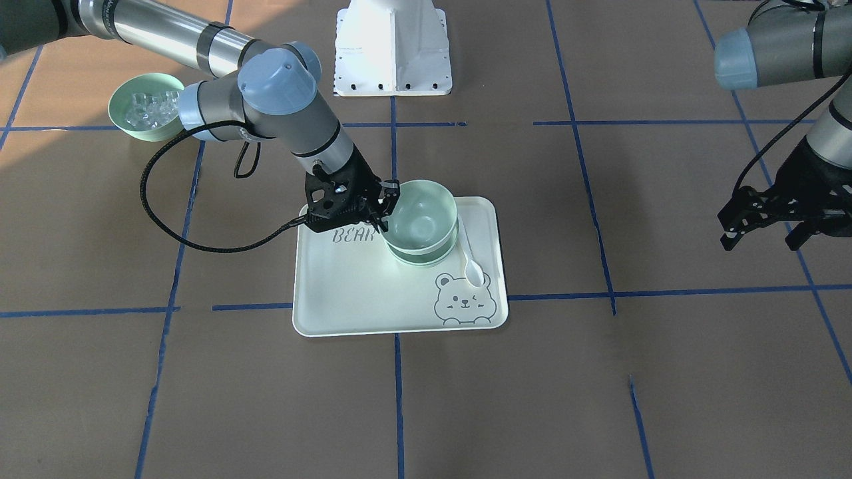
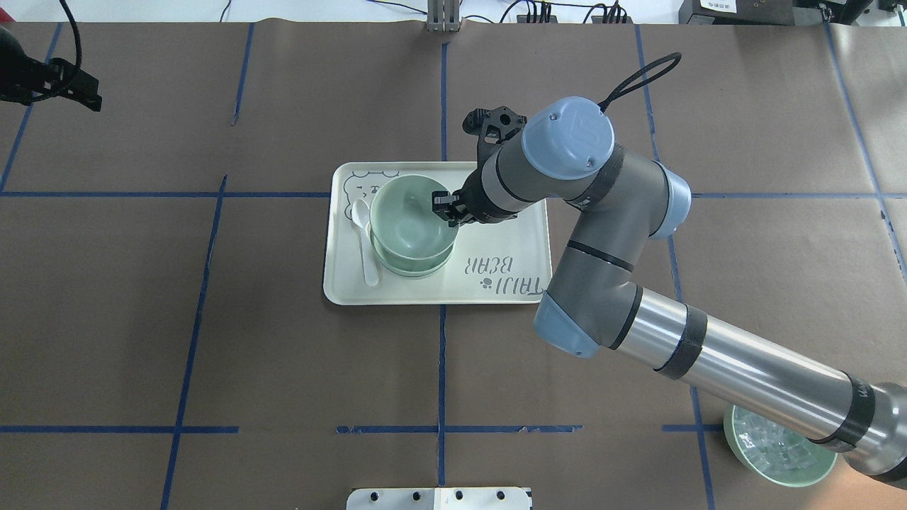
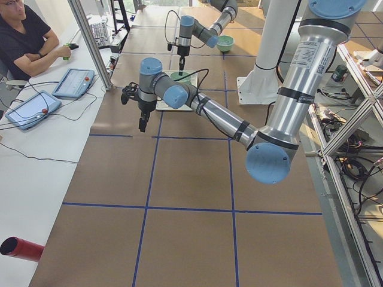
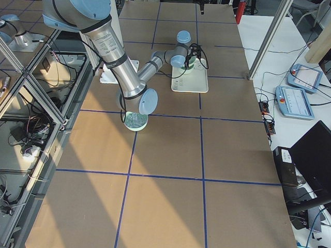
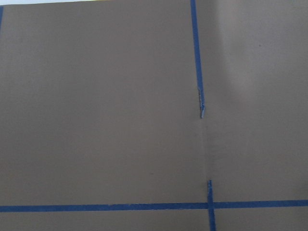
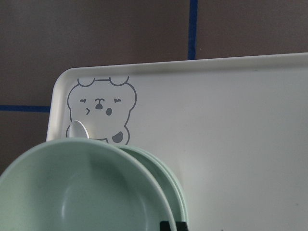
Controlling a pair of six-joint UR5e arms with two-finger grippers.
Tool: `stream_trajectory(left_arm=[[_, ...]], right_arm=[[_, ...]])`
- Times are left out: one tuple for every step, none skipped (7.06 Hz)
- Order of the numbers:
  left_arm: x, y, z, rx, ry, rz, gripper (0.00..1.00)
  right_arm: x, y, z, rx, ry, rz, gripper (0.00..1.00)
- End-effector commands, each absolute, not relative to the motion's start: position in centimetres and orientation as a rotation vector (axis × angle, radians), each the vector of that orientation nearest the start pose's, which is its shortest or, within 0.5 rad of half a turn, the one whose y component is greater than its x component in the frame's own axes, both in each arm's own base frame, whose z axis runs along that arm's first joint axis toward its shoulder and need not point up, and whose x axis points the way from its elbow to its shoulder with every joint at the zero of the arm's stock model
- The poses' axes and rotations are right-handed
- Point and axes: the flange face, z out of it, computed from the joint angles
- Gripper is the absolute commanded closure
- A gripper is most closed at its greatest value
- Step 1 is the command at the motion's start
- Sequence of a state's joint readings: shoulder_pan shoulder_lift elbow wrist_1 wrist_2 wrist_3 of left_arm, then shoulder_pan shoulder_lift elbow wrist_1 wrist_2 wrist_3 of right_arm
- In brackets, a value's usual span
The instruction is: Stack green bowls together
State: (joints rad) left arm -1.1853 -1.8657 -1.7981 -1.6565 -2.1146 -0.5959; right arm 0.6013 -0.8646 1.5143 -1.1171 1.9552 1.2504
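The green bowls are nested in one stack on the cream bear tray; they also show in the overhead view and the right wrist view. The top bowl sits a little high and off-centre, with lower rims showing beneath it. My right gripper is shut on the top bowl's rim, one finger inside and one outside. My left gripper is open and empty, far off to the side over bare table.
A white spoon lies on the tray beside the stack. A like green bowl with clear ice-like cubes stands apart near the right arm's base. The robot's white base is behind the tray. An operator sits at the table's side.
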Motion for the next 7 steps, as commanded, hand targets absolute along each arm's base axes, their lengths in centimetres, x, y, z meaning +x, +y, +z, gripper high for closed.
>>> stream_trajectory(left_arm=[[14.2, -57.9, 39.6, 0.270, 0.737, -0.032, 0.00], [14.2, -57.9, 39.8, 0.266, 0.734, -0.034, 0.00], [14.2, -58.0, 39.9, 0.266, 0.734, -0.034, 0.00], [14.2, -58.0, 40.1, 0.261, 0.733, -0.035, 0.00], [14.1, -57.7, 41.0, 0.245, 0.733, -0.039, 0.00], [12.7, -57.9, 41.2, 0.257, 0.724, -0.035, 0.00], [10.8, -57.4, 42.9, 0.252, 0.719, 0.000, 0.00]], right_arm=[[-54.4, -48.5, 19.5, 0.182, -1.125, 0.092, 0.00], [-54.2, -48.5, 19.5, 0.190, -1.123, 0.085, 0.00], [-53.6, -49.0, 19.2, 0.198, -1.125, 0.088, 0.00], [-52.3, -50.1, 19.7, 0.198, -1.120, 0.103, 0.00], [-50.0, -51.4, 21.2, 0.170, -1.079, 0.130, 0.00], [-45.7, -52.3, 22.2, 0.149, -1.029, 0.101, 0.00], [-41.0, -52.4, 23.6, 0.145, -0.963, 0.044, 0.00]])
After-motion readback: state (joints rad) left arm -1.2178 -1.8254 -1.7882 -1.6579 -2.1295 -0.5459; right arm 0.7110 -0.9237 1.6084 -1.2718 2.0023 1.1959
